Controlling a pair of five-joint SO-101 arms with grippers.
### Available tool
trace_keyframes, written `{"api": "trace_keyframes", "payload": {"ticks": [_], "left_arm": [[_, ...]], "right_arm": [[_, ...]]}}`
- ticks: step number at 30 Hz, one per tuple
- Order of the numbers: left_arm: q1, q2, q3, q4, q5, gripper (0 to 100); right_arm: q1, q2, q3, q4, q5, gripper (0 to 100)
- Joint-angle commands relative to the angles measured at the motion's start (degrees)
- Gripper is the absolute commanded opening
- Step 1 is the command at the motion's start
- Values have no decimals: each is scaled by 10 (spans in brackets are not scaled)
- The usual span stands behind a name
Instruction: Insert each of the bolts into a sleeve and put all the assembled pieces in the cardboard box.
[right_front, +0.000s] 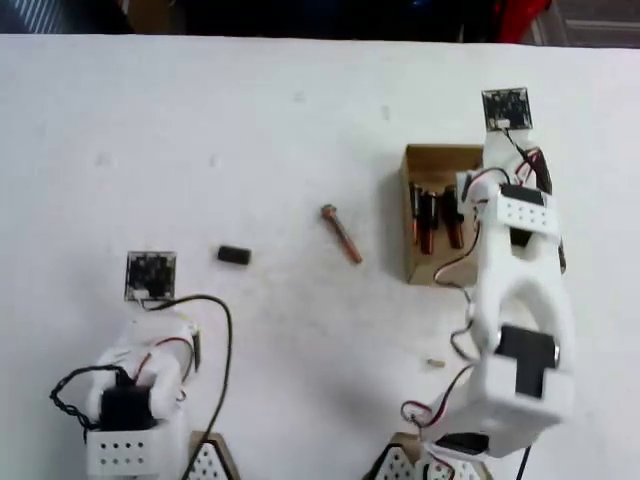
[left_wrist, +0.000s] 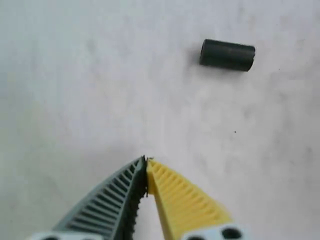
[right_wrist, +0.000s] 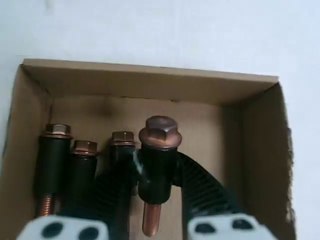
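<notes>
The cardboard box (right_front: 425, 160) lies at the right of the table, and my right arm (right_front: 515, 290) stretches over it. My right gripper (right_wrist: 157, 162) hangs inside the box (right_wrist: 150, 82), shut on an assembled piece (right_wrist: 159, 150), a copper bolt in a black sleeve. Three more assembled pieces (right_wrist: 82, 165) lie side by side on the box floor. A loose copper bolt (right_front: 341, 233) lies mid-table, with a black sleeve (right_front: 233, 255) to its left. My left gripper (left_wrist: 146, 162) is shut and holds nothing, a short way from that sleeve (left_wrist: 227, 55).
My left arm (right_front: 130, 400) sits at the near left with a looping black cable (right_front: 225, 340). A small tan scrap (right_front: 435, 363) lies near the right arm's base. White table stretches between the arms and toward the far edge.
</notes>
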Motion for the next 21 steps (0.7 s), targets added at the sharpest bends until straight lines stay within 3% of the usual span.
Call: {"api": "trace_keyframes", "payload": {"ticks": [1,9,16,21], "left_arm": [[7,-3,-1,-6,-3,22],[7,-3,2,-5,-3,22],[7,-3,2,-4,-3,22],[7,-3,2,-4,-3,23]], "right_arm": [[16,58,-76,-11,7,17],[17,166,-194,81,8,22],[7,209,-282,173,7,221],[6,180,-319,204,4,261]]}}
